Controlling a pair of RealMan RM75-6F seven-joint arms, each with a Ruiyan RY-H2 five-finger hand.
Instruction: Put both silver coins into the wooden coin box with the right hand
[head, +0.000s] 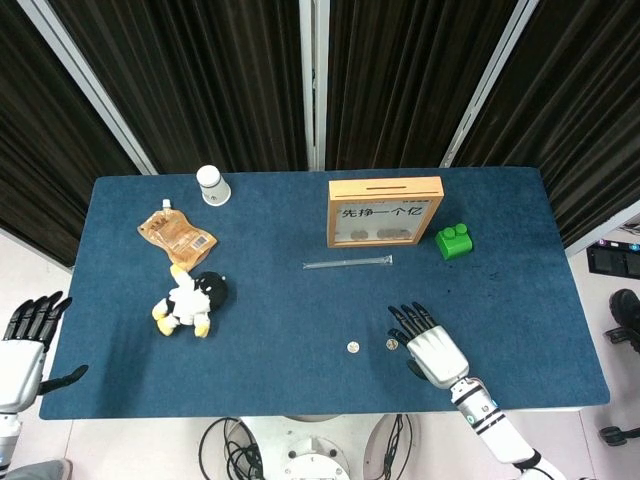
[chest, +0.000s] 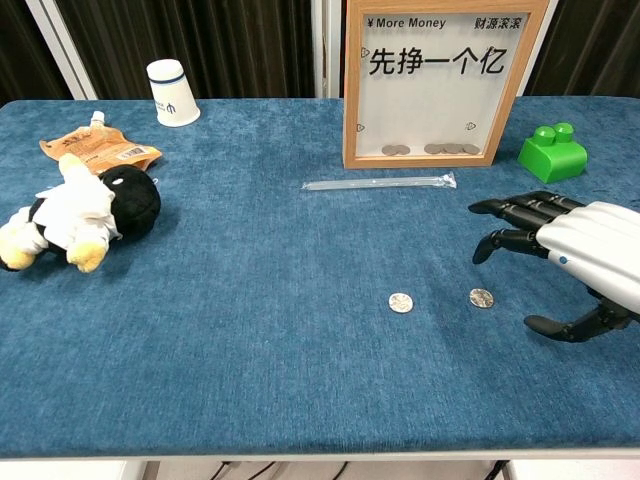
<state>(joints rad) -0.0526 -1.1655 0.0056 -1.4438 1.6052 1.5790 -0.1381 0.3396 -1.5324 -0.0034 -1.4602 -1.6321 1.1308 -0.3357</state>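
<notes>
Two silver coins lie on the blue table near its front edge: one coin (head: 352, 347) (chest: 401, 302) to the left, the other coin (head: 391, 344) (chest: 482, 298) to the right. My right hand (head: 428, 342) (chest: 565, 248) hovers open just right of the right coin, palm down, fingers spread above the cloth, thumb lower. The wooden coin box (head: 385, 211) (chest: 433, 82) stands upright at the back, with several coins visible behind its clear front. My left hand (head: 22, 345) stays open off the table's left front corner.
A clear thin tube (head: 347, 263) (chest: 380, 183) lies in front of the box. A green block (head: 453, 241) (chest: 552, 152) sits right of the box. At the left are a plush toy (head: 188, 301) (chest: 75, 212), an orange pouch (head: 176, 232) and a white cup (head: 212, 184) (chest: 172, 92).
</notes>
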